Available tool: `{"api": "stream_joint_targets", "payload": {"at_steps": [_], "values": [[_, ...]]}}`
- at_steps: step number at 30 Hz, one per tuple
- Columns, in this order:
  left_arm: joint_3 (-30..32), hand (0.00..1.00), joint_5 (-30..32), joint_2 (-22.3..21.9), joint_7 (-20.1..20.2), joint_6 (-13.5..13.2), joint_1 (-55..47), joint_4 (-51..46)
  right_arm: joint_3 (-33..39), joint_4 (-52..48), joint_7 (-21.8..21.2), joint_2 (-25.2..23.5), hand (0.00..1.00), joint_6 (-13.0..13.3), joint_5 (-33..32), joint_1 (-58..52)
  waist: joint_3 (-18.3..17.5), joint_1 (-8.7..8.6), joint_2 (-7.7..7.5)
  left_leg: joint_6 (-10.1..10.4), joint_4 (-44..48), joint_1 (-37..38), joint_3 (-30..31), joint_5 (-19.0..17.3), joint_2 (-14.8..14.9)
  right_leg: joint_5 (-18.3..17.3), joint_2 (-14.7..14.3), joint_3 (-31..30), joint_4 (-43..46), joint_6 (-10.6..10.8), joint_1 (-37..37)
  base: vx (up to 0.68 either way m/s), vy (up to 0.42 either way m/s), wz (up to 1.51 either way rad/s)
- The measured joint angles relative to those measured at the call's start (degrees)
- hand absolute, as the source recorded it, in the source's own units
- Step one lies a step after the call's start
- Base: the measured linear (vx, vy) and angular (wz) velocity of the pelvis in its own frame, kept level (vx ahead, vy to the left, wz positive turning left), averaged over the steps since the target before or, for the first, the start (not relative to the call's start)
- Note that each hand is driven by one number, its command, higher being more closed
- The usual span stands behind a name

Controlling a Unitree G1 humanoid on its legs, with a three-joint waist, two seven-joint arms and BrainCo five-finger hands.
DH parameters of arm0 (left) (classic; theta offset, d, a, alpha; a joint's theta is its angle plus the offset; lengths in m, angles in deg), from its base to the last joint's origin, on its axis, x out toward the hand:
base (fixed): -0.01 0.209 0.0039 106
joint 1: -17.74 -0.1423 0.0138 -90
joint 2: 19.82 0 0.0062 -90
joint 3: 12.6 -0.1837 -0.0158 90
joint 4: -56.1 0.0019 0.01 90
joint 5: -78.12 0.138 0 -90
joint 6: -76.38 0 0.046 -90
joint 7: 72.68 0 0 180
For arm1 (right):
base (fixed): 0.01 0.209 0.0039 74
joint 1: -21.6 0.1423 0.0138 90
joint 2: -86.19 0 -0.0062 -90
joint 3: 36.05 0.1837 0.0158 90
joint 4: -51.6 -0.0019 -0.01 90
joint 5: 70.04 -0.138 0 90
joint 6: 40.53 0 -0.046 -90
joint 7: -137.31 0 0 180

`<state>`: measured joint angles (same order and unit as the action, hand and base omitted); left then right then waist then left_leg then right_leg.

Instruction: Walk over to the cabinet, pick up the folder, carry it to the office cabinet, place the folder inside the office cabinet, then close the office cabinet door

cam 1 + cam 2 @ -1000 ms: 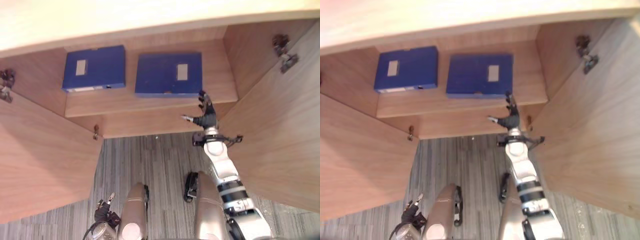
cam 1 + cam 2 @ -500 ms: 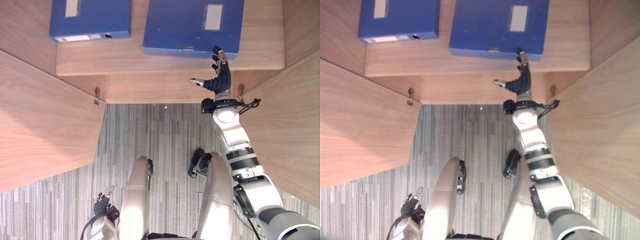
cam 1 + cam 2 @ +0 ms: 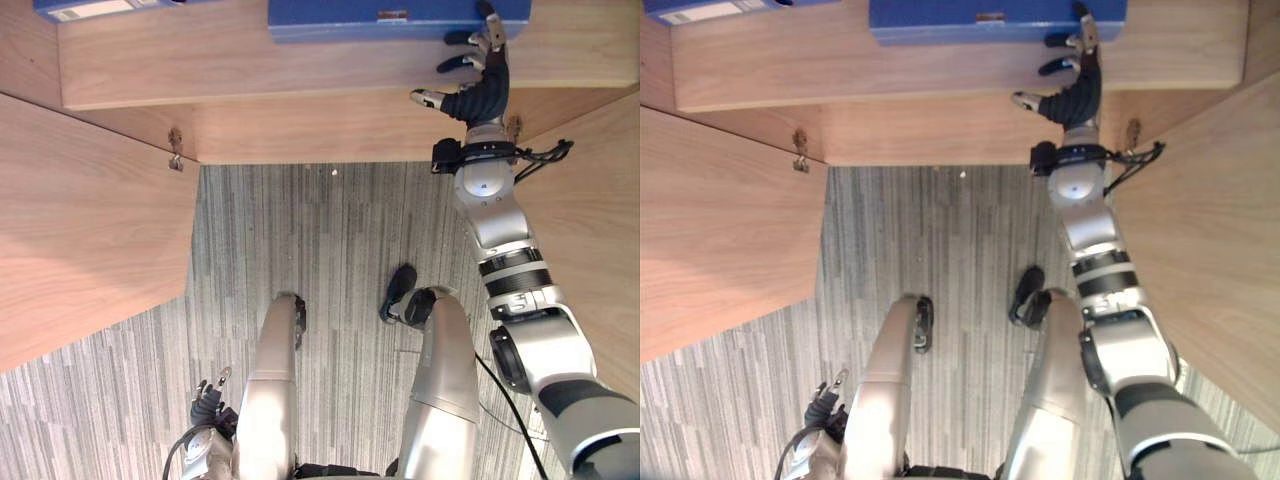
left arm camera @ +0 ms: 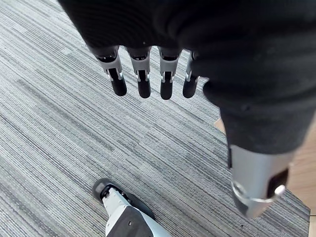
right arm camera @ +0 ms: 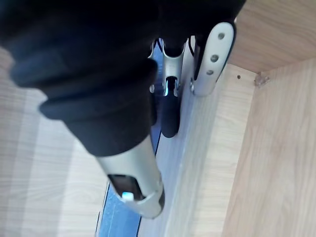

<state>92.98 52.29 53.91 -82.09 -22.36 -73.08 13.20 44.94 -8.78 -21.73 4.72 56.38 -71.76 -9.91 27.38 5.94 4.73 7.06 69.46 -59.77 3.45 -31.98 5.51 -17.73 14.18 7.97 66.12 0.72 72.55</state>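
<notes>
1. The robot's right hand (image 3: 481, 95), raised to the cabinet shelf, has its fingers straight and slightly spread and its thumb held apart. It grips nothing.
2. Its fingertips (image 5: 168, 112) rest at the near edge of the blue folder (image 3: 350, 12), which lies flat on the shelf (image 3: 250, 65) just beyond the hand.
3. A second blue folder (image 3: 90, 8) sits on the same shelf, well off to the hand's left.
4. One open cabinet door (image 3: 590, 190) stands close on the hand's right; the other door (image 3: 80, 230) hangs far to its left.
5. The left hand (image 4: 143, 74) hangs low over the grey carpet (image 3: 300, 240), its fingers relaxed and empty.
6. The risk, as judged from here, is that flat fingers at the folder's edge could shove it deeper along the shelf instead of catching it. A one-handed hold near one corner could also let the wide folder tip and slide off. The forearm could clip the nearby door.
</notes>
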Motion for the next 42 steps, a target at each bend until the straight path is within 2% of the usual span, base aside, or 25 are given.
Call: {"api": "stream_joint_targets", "payload": {"at_steps": [6,9,12,15,21,24,28,34,35,38,42], "values": [[-1.2,0.0,-0.5,0.6,-0.1,-0.8,0.1,-0.5,-7.6,0.2,-0.5,6.6,0.0,-0.1,1.0,5.8,0.3,0.1,0.61,0.7,-2.7,-3.5,1.2,3.6,0.4,2.4,-0.3,2.4,-3.2,0.1,2.0,-0.07,0.005,0.06],[-1.2,0.0,-0.5,0.6,0.0,-0.8,0.2,-0.6,-11.6,1.6,-3.1,8.8,0.0,-1.1,3.0,10.1,0.4,0.41,0.76,1.5,-4.1,-4.3,1.9,5.0,0.9,3.1,-0.5,3.7,-4.5,0.0,2.3,-0.06,-0.011,0.01],[-1.2,0.0,-0.5,0.5,0.5,-0.8,0.4,-1.0,-14.1,2.7,-5.7,9.6,0.0,-2.5,3.0,13.8,0.4,1.32,0.75,2.3,-5.6,-4.4,2.7,6.0,1.4,3.7,-1.2,4.6,-5.6,-0.8,2.2,-0.02,-0.016,0.02],[-1.2,0.0,-0.5,0.3,1.1,-0.8,0.5,-1.4,-16.4,3.9,-7.7,9.6,0.0,-2.7,2.9,16.8,0.4,2.07,0.72,2.9,-6.7,-4.3,3.2,6.6,1.9,3.8,-1.5,5.4,-6.0,-1.0,2.1,0.0,-0.026,0.04],[-1.0,0.0,-0.4,0.1,1.6,-0.8,0.6,-2.1,-19.9,5.1,-9.9,9.7,0.0,-3.4,2.8,19.0,0.4,2.42,0.72,3.4,-9.0,-3.3,3.9,7.6,2.2,4.7,-1.9,6.6,-8.1,-2.7,0.4,0.01,-0.001,0.03],[-0.6,0.0,-0.1,0.2,2.2,-0.8,0.6,-2.1,-22.7,6.1,-12.7,9.7,0.0,-3.5,2.5,20.9,0.4,2.5,0.7,3.3,-10.9,-2.5,3.8,8.5,2.1,5.1,-2.0,7.0,-9.9,-3.1,-0.6,0.0,0.013,0.05],[-0.5,0.0,0.1,0.2,2.7,-0.8,0.6,-2.4,-26.7,6.2,-17.2,9.6,0.0,-3.5,-0.6,23.3,0.4,2.66,0.57,3.6,-13.4,-1.1,4.1,9.6,2.1,5.6,-2.0,7.6,-11.4,-3.8,-2.0,0.01,0.002,0.07],[0.1,0.0,0.7,0.1,4.1,-0.7,0.6,-2.7,-27.9,6.2,-22.0,10.5,0.0,-3.9,-11.1,25.5,0.4,2.66,0.41,3.9,-17.0,2.6,4.2,10.8,2.1,5.8,-2.0,8.3,-13.6,-4.1,-5.5,0.03,0.011,0.05],[0.1,0.0,1.0,0.1,4.3,-0.8,0.6,-2.7,-28.9,6.4,-22.6,11.2,0.0,-4.2,-12.8,26.1,0.4,2.69,0.34,3.7,-17.7,3.3,4.3,11.0,2.2,6.2,-2.0,9.0,-14.5,-4.8,-6.6,0.03,0.026,0.03],[0.2,0.0,1.2,0.3,4.5,-0.8,0.6,-2.6,-28.9,8.4,-23.3,12.1,0.0,-4.7,-15.3,28.0,0.2,2.69,-0.13,3.6,-19.6,4.4,4.4,12.0,1.9,6.8,-2.0,9.4,-16.0,-5.7,-7.9,0.02,0.041,0.09],[1.6,0.0,1.2,0.3,4.8,-0.6,0.6,-2.5,-28.3,11.7,-23.2,13.9,0.0,-5.9,-15.0,30.7,0.0,2.78,-1.51,3.7,-23.3,6.0,5.0,14.0,1.8,7.8,-1.8,10.5,-18.7,-6.7,-9.8,0.01,0.042,0.13]]}}
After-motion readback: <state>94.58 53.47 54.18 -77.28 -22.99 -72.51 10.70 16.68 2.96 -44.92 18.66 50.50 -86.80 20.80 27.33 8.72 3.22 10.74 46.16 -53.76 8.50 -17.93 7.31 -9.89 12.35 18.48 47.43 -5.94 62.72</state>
